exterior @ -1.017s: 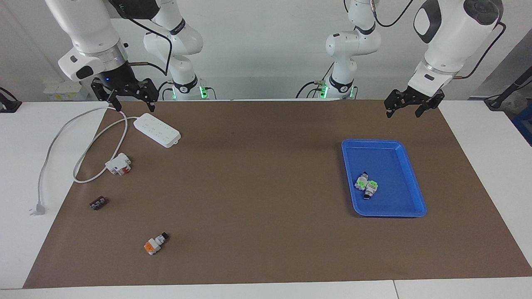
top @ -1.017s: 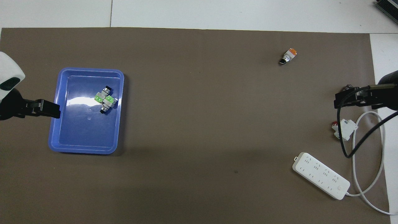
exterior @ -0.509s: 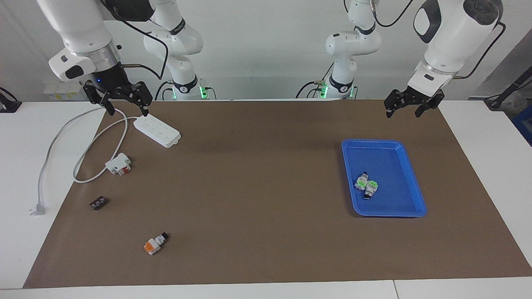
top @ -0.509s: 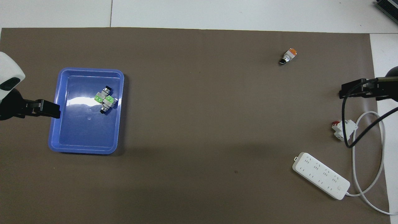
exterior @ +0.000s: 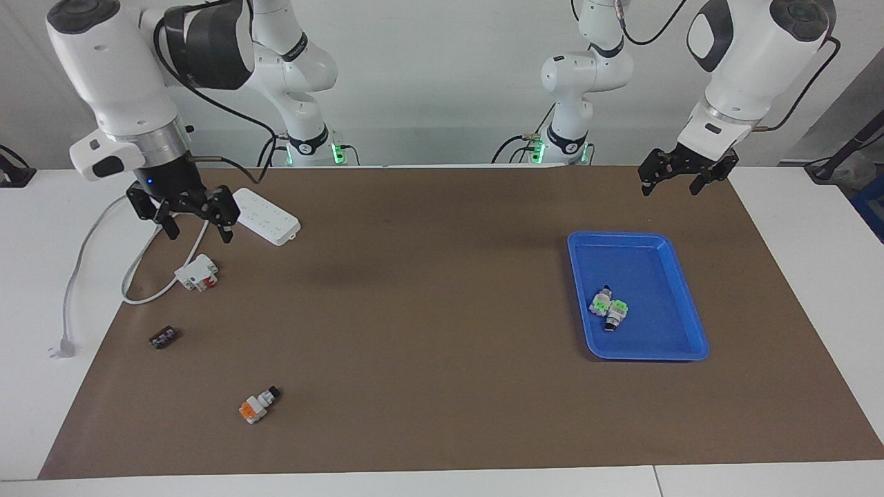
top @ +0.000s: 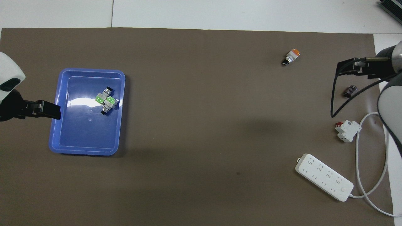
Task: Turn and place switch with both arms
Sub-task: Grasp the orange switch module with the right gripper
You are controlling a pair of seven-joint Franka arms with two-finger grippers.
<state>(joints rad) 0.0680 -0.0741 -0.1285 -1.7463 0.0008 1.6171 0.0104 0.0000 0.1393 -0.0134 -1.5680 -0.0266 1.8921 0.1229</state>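
Facing view, right gripper: over the last second it has travelled from above the power strip outward and downward, and now hangs over the strip's cable, just above the white-and-red block.
Right gripper, opening: fingers apart with a clear gap between the tips; nothing is held or touched.
Right gripper, overhead view: the tips have moved farther from the robots, uncovering the small dark part on the mat.
Meaning for the task: judged as the approach phase; the right arm is heading toward the switch, which is not yet reached.
Left gripper: unchanged over the last second; waits in the air at the outer side of the blue tray; fingers apart, empty.
Switch: lies flat on the brown mat at the right arm's end of the table, farther from the robots than the small dark part and the white-and-red block, orange end away from the robots, black knob pointing toward the robots; well apart from both grippers; unmoved.
Blue tray, contents: two green-faced switches lying touching each other.
Remaining work: pick-up, turning between the arms and placing all still to do.
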